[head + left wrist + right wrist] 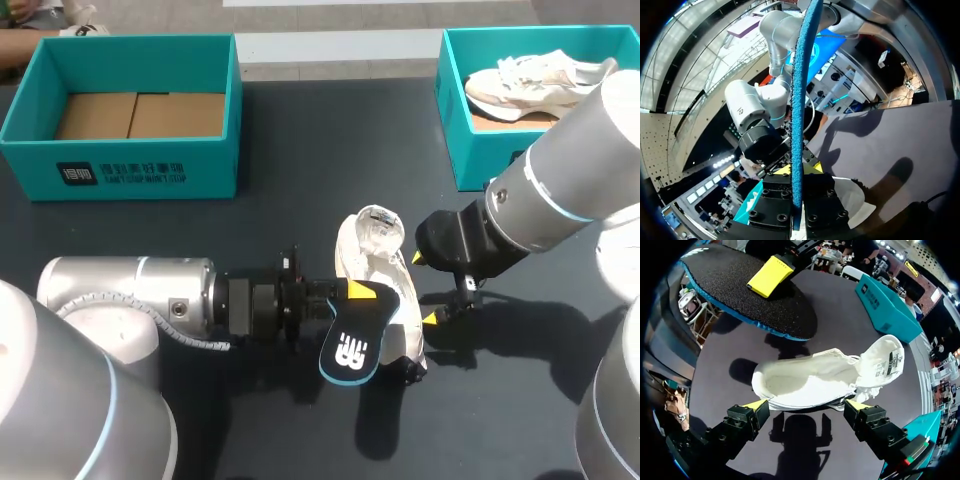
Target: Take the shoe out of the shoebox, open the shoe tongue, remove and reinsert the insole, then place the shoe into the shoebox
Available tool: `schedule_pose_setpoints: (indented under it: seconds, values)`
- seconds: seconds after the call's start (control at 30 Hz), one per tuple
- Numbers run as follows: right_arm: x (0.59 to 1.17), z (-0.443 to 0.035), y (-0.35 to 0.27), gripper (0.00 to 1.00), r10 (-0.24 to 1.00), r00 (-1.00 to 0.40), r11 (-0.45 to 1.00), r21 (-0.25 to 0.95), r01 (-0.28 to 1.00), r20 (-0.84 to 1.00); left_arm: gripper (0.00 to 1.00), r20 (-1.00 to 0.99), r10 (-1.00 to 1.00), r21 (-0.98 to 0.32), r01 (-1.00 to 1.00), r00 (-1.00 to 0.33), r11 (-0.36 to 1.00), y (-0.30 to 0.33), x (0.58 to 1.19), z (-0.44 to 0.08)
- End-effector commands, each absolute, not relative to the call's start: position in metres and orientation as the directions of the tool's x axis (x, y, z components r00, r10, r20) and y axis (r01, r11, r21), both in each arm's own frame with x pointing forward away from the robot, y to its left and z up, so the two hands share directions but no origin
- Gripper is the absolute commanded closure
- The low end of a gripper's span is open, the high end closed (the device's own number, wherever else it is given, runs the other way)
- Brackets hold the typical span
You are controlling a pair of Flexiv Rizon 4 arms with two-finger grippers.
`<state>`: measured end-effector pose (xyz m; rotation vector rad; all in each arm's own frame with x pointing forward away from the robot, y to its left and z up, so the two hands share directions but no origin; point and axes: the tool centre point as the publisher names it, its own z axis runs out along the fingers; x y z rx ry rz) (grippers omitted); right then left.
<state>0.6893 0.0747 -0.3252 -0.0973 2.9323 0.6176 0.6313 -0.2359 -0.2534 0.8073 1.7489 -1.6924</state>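
Progress stands near the midpoint, we judge; the shoe [378,262] lies on the table [300,150], out of the shoebox [215,165], its tongue folded back; the insole [348,350] is out, pinched between the fingers of our left gripper [353,293] and held just above the shoe; our right gripper [806,404] is spread wide, the shoe just ahead of its fingertips; reinserting the insole and boxing the shoe remain.
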Motion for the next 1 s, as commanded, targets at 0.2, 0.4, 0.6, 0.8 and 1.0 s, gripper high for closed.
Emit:
schedule_pose_setpoints:
  seconds: [0.2, 0.4, 0.6, 0.8, 1.0]
  values:
    - [0.687, -0.322, 0.075, 0.0, -0.038, -0.986, 0.907, 0.408, -0.103, -0.163, 1.0, -0.768, 0.021, -0.64, 0.768, -0.64, -0.011, -0.247, 0.632, -0.253]
    - [0.687, -0.322, 0.075, 0.0, -0.038, -0.986, 0.907, 0.408, -0.103, -0.163, 1.0, -0.762, 0.01, -0.648, 0.761, -0.648, -0.03, -0.258, 0.63, -0.261]
    - [0.687, -0.322, 0.075, 0.0, -0.038, -0.986, 0.907, 0.408, -0.103, -0.163, 1.0, -0.757, 0.009, -0.653, 0.757, -0.653, -0.017, -0.267, 0.633, -0.274]
    - [0.687, -0.322, 0.075, 0.0, -0.038, -0.986, 0.907, 0.408, -0.103, -0.163, 1.0, -0.755, -0.007, -0.656, 0.755, -0.656, -0.001, -0.272, 0.635, -0.283]
    - [0.687, -0.322, 0.075, 0.0, -0.038, -0.986, 0.907, 0.408, -0.103, -0.163, 1.0, -0.753, -0.021, -0.658, 0.753, -0.658, 0.006, -0.272, 0.635, -0.285]
